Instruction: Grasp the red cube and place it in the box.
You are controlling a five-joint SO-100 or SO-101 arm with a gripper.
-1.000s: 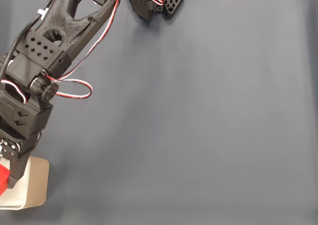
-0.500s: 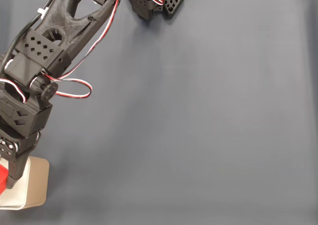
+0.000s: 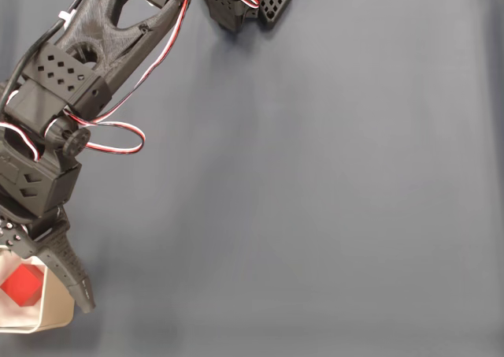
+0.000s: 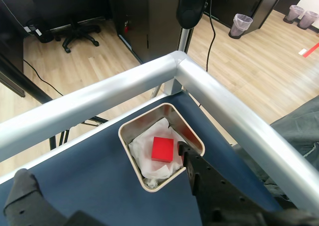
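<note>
Dark blue cloth covers the bench (image 3: 315, 199), which is bordered in the wrist view by a silver metal rail (image 4: 99, 104) with wooden flooring beyond. At the lower left of the fixed view, the box (image 3: 57, 314) is seen, and the red cube (image 3: 22, 286) is found lying inside it on white crumpled lining, free of any finger. The end effector (image 3: 31, 282) is held above the box with its fingers spread wide, nothing being gripped between them.
</note>
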